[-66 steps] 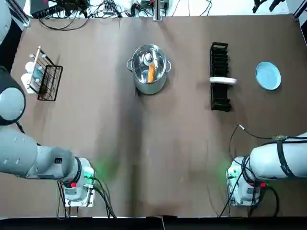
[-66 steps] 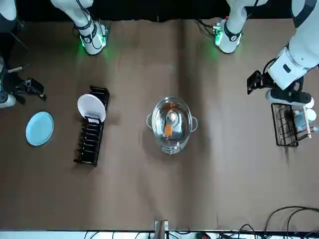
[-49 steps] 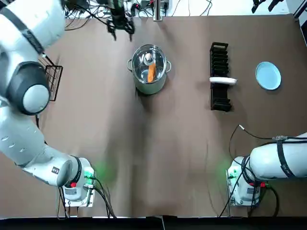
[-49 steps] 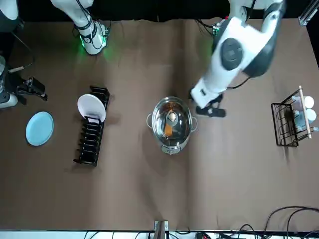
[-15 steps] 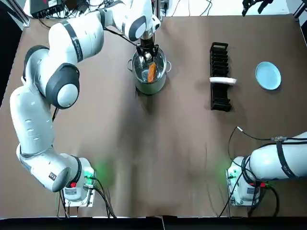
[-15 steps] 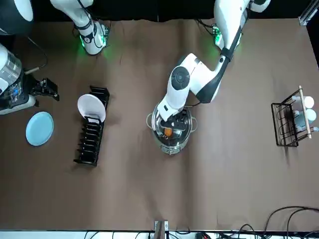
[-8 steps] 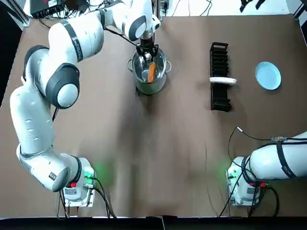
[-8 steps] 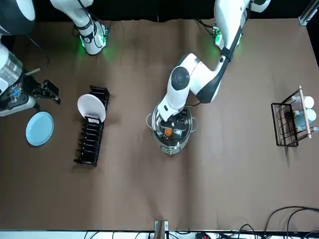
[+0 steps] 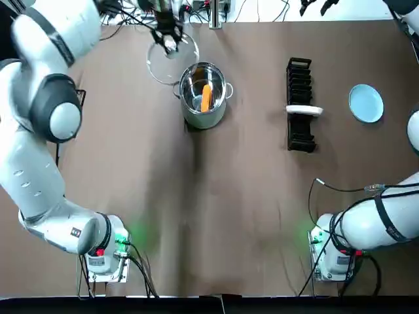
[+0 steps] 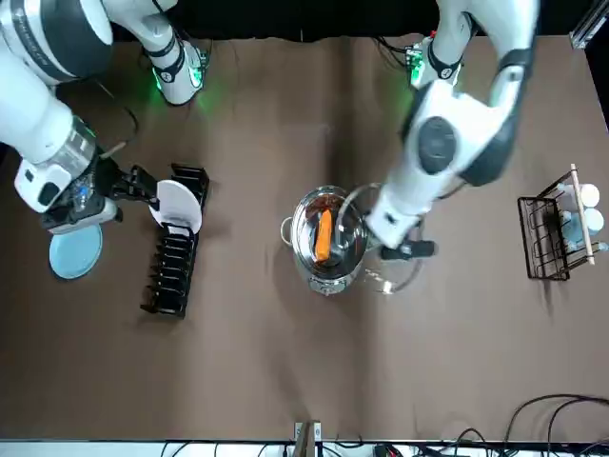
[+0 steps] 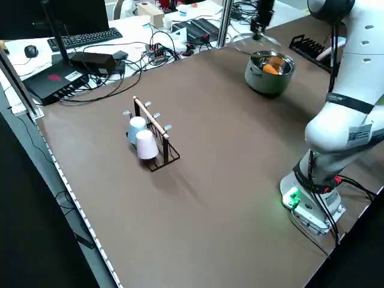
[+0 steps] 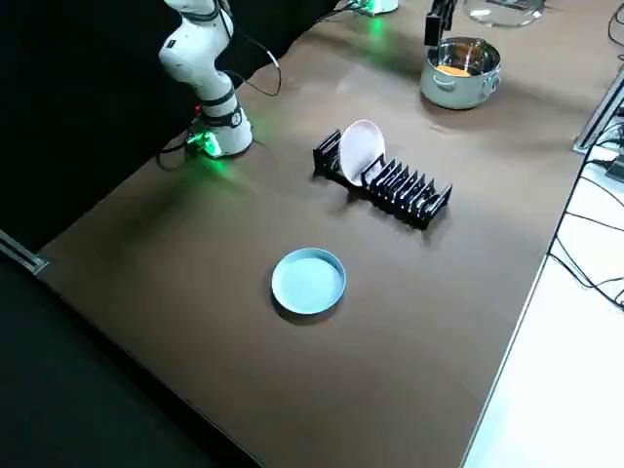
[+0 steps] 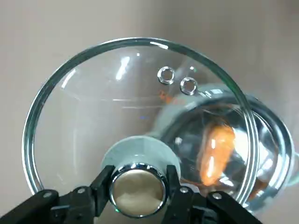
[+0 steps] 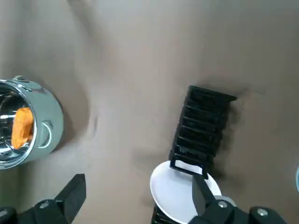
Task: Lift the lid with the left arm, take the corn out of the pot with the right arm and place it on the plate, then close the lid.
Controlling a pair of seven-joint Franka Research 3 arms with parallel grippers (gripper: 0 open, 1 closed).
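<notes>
Swinging off the shiny steel pot [image 9: 204,120] toward upper left, the clear glass lid [image 9: 163,65] — clenched by the left gripper [image 13: 138,186] — bares orange corn [image 9: 206,97]; right gripper [image 14: 138,196] waits spread-fingered.

Reaches the left arm [image 9: 52,108] far forward, left gripper [image 13: 138,186] pointing down and clamped on the knob of a lid [image 13: 84,107] held in the air, and holds the right arm [image 10: 43,129] raised on its own side, right gripper [image 14: 139,186] pointing down, fingers spread wide.
</notes>
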